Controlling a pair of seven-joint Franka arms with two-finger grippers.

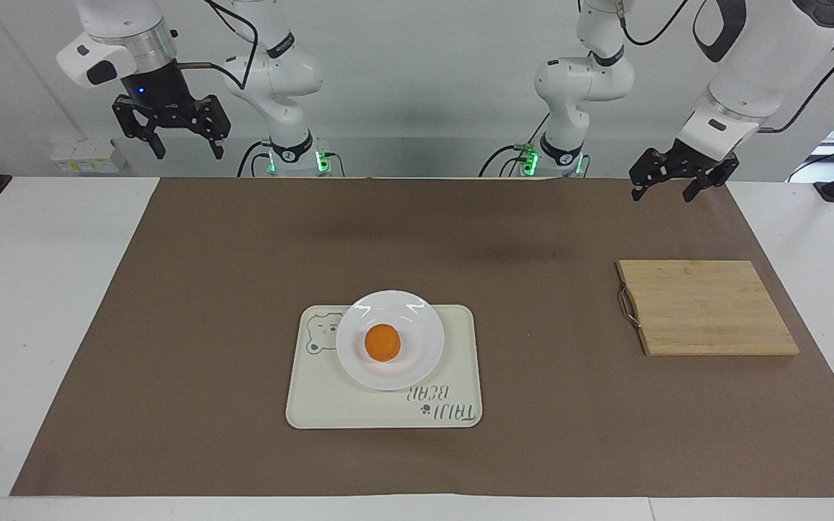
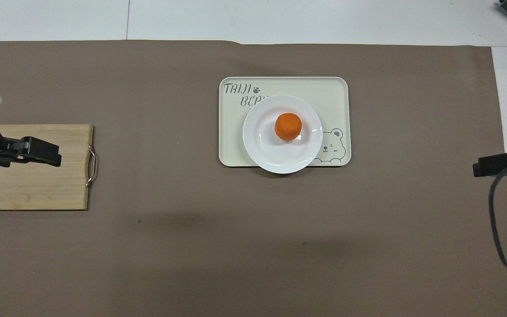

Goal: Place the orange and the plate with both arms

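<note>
Black two-finger right gripper (image 1: 183,148) hung spread, empty, high over right arm's table end. Small round bright-orange orange (image 1: 382,342) sat on round glossy white plate (image 1: 417,358), plate on cream rectangular bear tray (image 1: 359,409), apparently overhanging robot-side rim. Bamboo cutting board (image 1: 706,307) bare. Black left gripper (image 1: 664,192) spread, empty, high above cutting board.

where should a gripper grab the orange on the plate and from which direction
Probably straight from above, fingers closing across the widest middle of the orange. It is a small ball in the shallow plate, whose raised rim would block a low sideways approach.
</note>
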